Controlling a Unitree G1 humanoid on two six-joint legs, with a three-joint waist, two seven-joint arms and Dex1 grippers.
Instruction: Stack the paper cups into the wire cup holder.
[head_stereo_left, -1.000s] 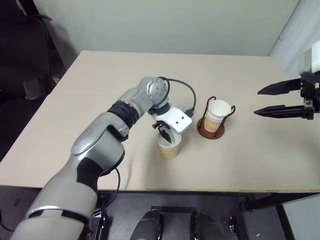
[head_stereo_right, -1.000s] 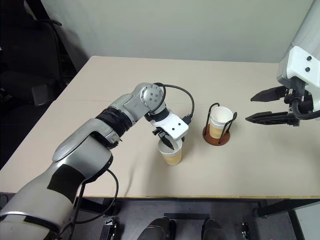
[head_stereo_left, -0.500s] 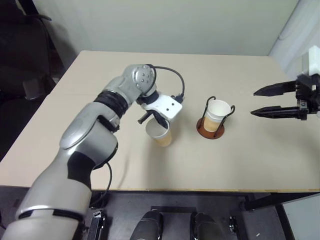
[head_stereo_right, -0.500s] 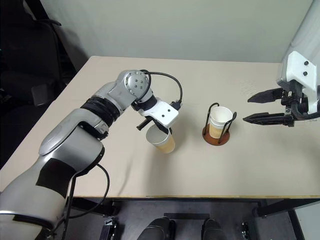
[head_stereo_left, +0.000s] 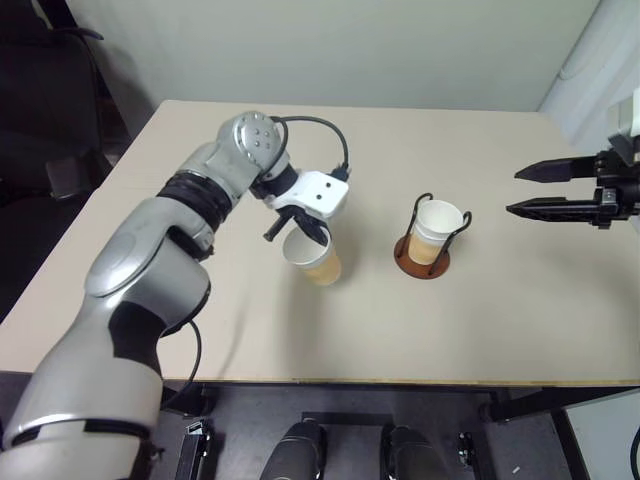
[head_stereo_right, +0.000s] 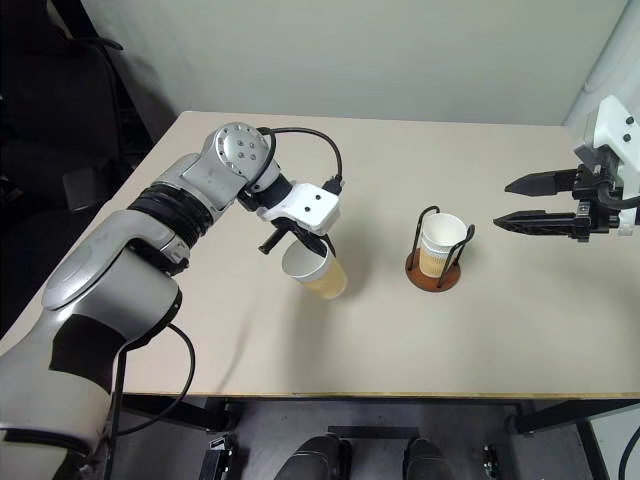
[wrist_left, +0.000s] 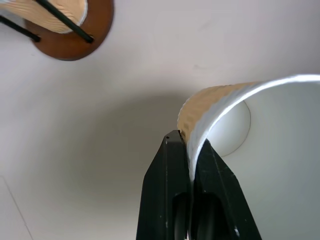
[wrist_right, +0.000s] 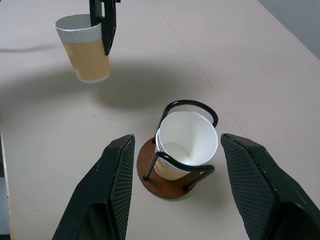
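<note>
Paper cup (head_stereo_left: 311, 258) in left gripper (head_stereo_left: 297, 232)

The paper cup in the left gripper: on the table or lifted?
Lifted. The paper cup hangs tilted, pinched at its rim by the left gripper, with its shadow on the table apart from it.

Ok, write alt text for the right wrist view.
A wire cup holder with paper cups nested inside stands on a beige table, framed by the open right gripper. Beyond it, the left gripper pinches the rim of another paper cup lifted off the table.
</note>
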